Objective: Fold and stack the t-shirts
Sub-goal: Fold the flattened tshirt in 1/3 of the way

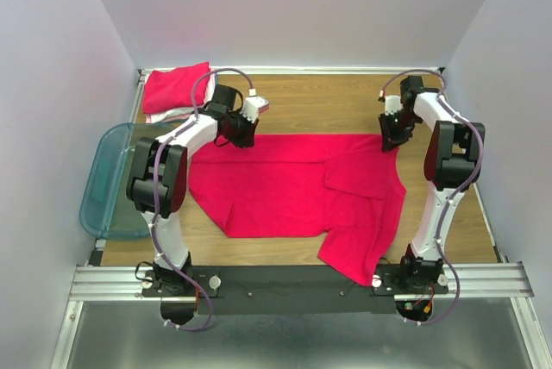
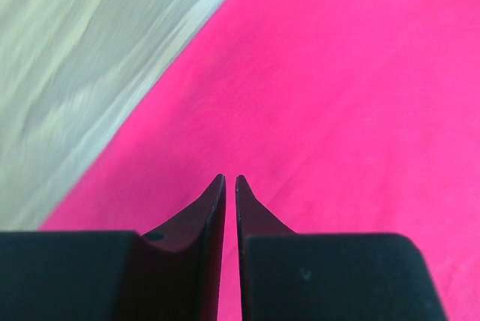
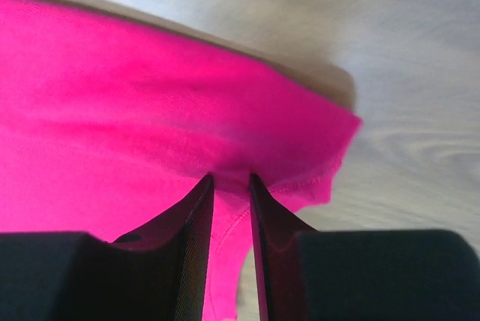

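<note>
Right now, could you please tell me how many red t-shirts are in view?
2: a spread t-shirt mid-table, and a folded t-shirt atop the far-left pile; others may be hidden beneath.

A bright red-pink t-shirt (image 1: 285,188) lies spread across the middle of the wooden counter (image 1: 328,106), its right part rumpled and one lobe reaching down to the near edge. The left pincer (image 1: 241,136) is over the left part of the shirt's far edge and the right pincer (image 1: 390,140) at its far-right corner, though how their jaws stand cannot be made out from above. In the far-left corner sits a folded stack (image 1: 175,89), red-pink over white, and a translucent teal bin (image 1: 108,184) lies at the counter's left edge.
</note>
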